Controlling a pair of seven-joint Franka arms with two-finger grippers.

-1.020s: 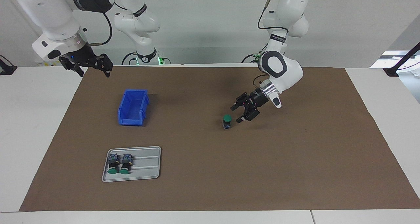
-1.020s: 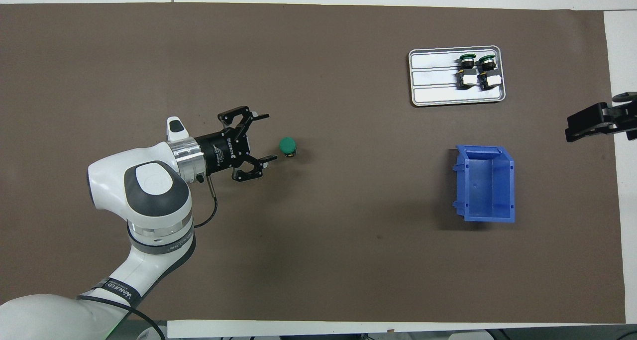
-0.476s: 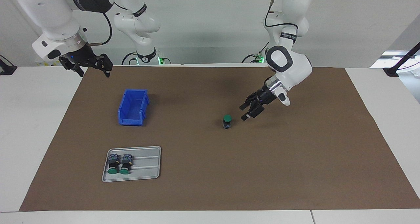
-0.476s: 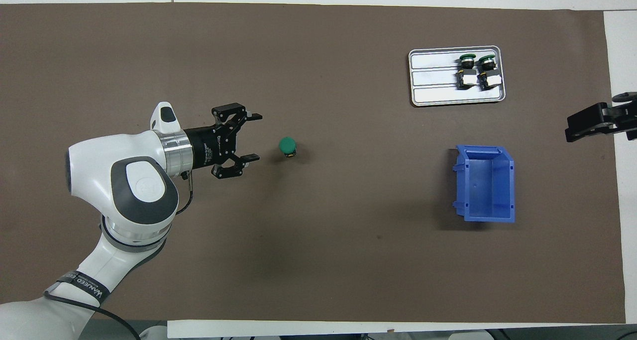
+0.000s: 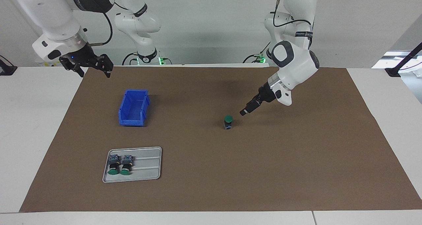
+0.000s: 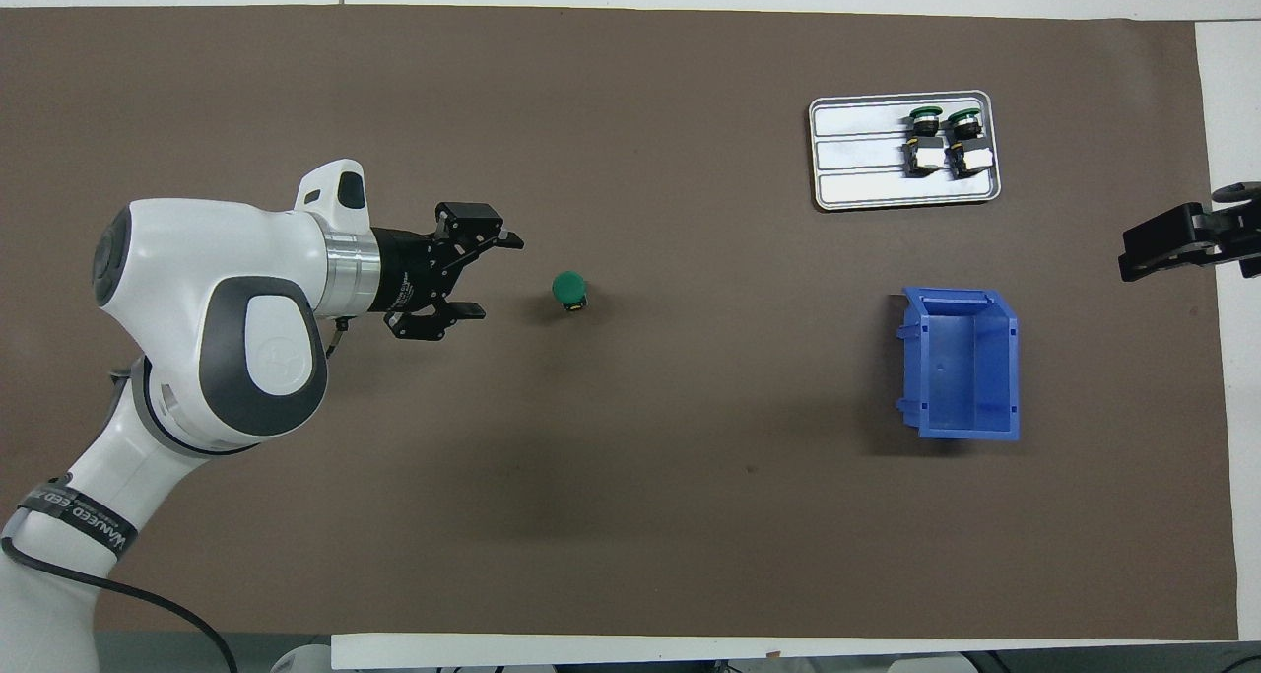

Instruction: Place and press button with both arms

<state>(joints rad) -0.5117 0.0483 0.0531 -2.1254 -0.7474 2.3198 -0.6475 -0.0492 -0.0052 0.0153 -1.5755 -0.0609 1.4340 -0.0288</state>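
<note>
One button (image 5: 228,121) (image 6: 568,288) stands upright on the brown mat with its green cap facing up, and nothing touches it. My left gripper (image 5: 244,112) (image 6: 497,276) hangs open and tilted well above the mat, a short gap from the button toward the left arm's end, with nothing between its fingers. My right gripper (image 5: 95,72) (image 6: 1143,249) waits open and raised over the mat's edge at the right arm's end. Two more buttons (image 5: 120,165) (image 6: 944,139) lie side by side in a silver tray (image 5: 148,172) (image 6: 857,200).
An empty blue bin (image 5: 133,108) (image 6: 961,432) sits on the mat between the tray and the robots, at the right arm's end. The brown mat (image 5: 296,169) covers most of the white table.
My left gripper has drawn back from the button toward the left arm's end, rising and rotating at the wrist. The button stays upright in place. The right arm has not moved.
</note>
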